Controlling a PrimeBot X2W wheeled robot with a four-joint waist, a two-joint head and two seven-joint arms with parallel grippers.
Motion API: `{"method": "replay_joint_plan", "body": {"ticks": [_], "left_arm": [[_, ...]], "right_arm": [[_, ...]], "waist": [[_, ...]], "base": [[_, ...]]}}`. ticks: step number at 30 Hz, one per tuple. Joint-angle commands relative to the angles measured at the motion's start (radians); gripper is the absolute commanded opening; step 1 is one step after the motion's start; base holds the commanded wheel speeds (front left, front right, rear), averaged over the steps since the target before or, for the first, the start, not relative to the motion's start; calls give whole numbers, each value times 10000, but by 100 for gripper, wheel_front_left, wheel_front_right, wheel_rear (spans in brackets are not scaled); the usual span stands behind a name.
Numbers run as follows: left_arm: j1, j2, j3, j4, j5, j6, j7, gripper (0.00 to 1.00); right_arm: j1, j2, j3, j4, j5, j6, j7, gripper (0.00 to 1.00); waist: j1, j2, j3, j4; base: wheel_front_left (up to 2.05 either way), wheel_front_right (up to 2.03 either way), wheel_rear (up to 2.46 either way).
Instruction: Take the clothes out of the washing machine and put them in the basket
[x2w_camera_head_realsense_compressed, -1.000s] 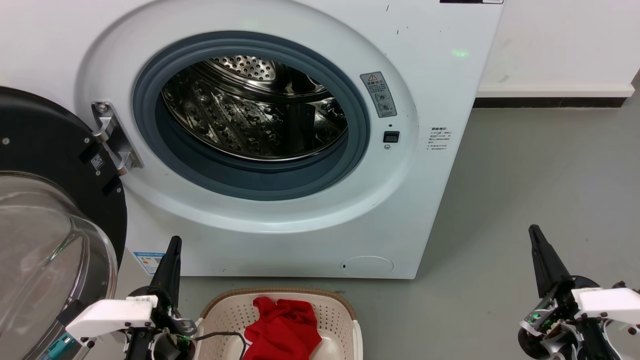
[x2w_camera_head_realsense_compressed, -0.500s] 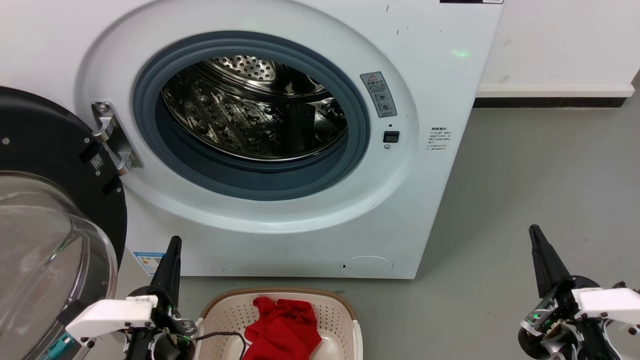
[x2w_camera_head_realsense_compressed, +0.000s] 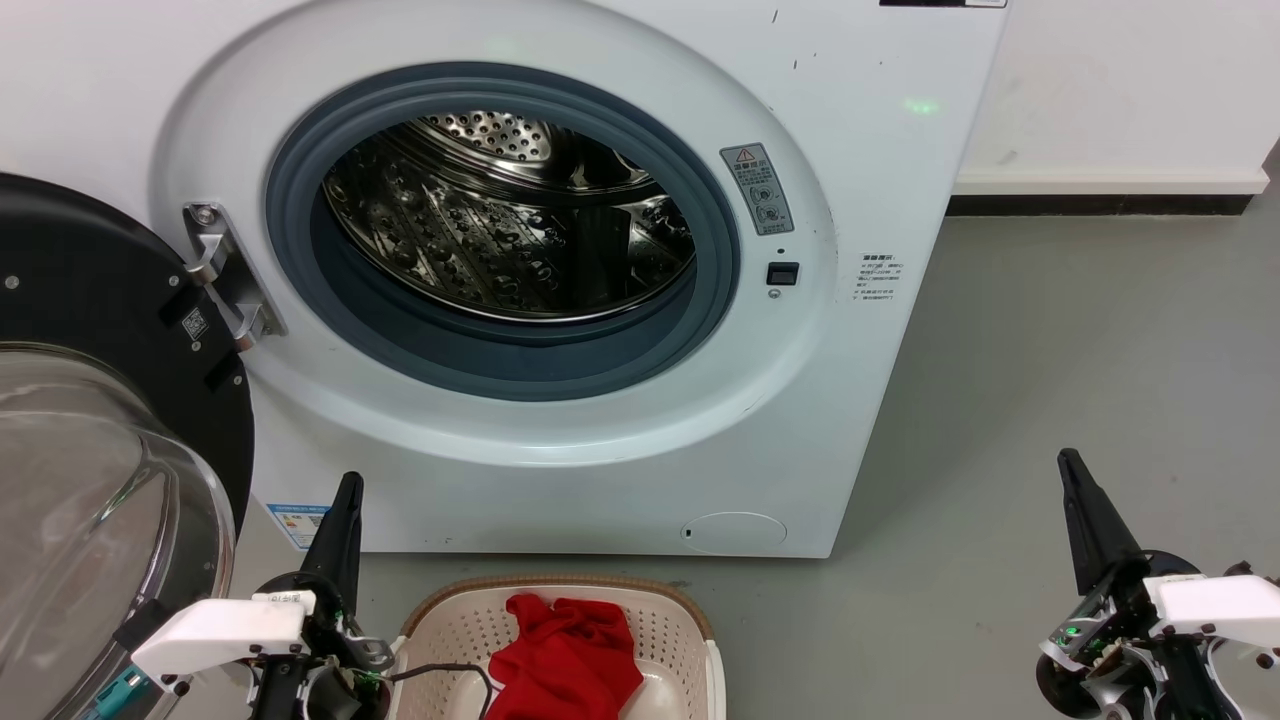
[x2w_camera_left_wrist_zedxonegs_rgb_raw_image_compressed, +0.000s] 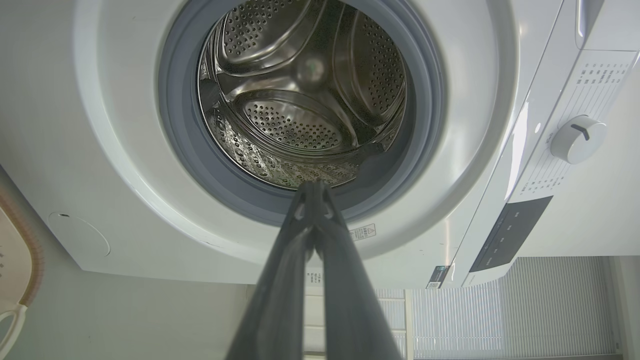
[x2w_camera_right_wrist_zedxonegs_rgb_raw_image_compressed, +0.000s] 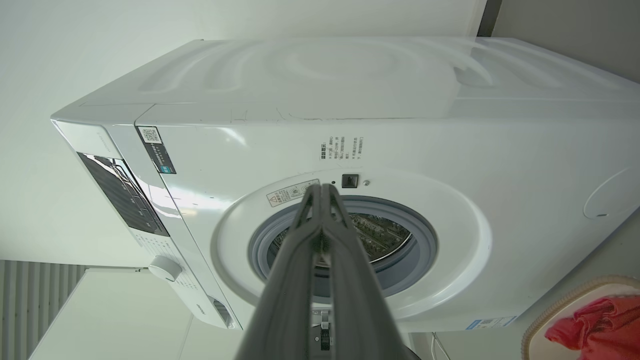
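**Red clothes in basket, both grippers clenched empty**

Head view: the washing machine (x2w_camera_head_realsense_compressed: 880, 150) stands with its round glass door (x2w_camera_head_realsense_compressed: 100, 300) swung open to the robot's left, baring the steel drum (x2w_camera_head_realsense_compressed: 500, 230), in which no fabric is visible. The basket (x2w_camera_head_realsense_compressed: 560, 583) sits on the grey floor (x2w_camera_head_realsense_compressed: 1050, 350) just before the machine's front, with the red clothes (x2w_camera_head_realsense_compressed: 565, 650) heaped inside it. The left gripper (x2w_camera_head_realsense_compressed: 345, 500) hangs just beside the basket's left rim, and the right gripper (x2w_camera_head_realsense_compressed: 1075, 480) is well apart over bare floor.

Left wrist view: the left fingers meet at their tips, clenched on nothing, pointing at the drum's mouth.

Right wrist view: the right fingers are likewise pressed together and empty, aimed at the door ring. The clothes lie in the basket at the lower right corner.
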Motion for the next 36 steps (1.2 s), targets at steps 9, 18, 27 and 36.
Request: {"method": "replay_joint_plan", "body": {"ticks": [9,18,27,36], "left_arm": [[-58,-11,29,1,-20,-26,19,0],[-58,-11,29,1,-20,-24,19,0],[-58,-11,28,1,-20,-24,19,0],[-58,-11,28,1,-20,-24,18,0]], "right_arm": [[-116,33,-35,17,-74,0,40,0],[-117,44,-50,19,-94,0,39,0],[-119,55,-62,20,-91,0,56,0],[-120,65,-75,19,-96,0,69,0]], "waist": [[0,0,0,0],[0,0,0,0],[0,0,0,0],[0,0,0,0]], "base": [[0,0,0],[0,0,0],[0,0,0],[0,0,0]]}}
